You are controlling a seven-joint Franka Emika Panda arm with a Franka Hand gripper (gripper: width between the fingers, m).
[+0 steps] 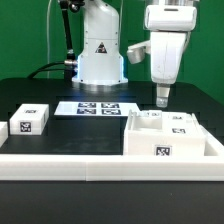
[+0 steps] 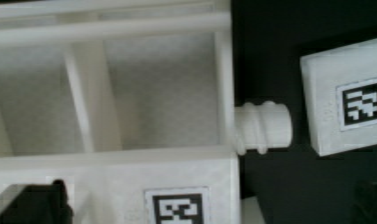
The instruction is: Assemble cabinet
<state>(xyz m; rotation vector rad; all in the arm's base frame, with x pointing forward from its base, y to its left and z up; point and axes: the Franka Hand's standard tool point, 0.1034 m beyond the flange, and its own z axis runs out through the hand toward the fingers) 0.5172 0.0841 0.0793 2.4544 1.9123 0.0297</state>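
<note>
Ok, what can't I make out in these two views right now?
Gripper: exterior view, fingertips too small to tell open or shut; wrist view cuts them off at its edge.
Cabinet: wrist view, frame edges crop most of it.
Tagged panel: wrist view, blurred, cropped by edge.

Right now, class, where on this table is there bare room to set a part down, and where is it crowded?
Free: the black table between the small cube and the cabinet, in front of the marker board. Crowded: the cabinet side, under the gripper.
</note>
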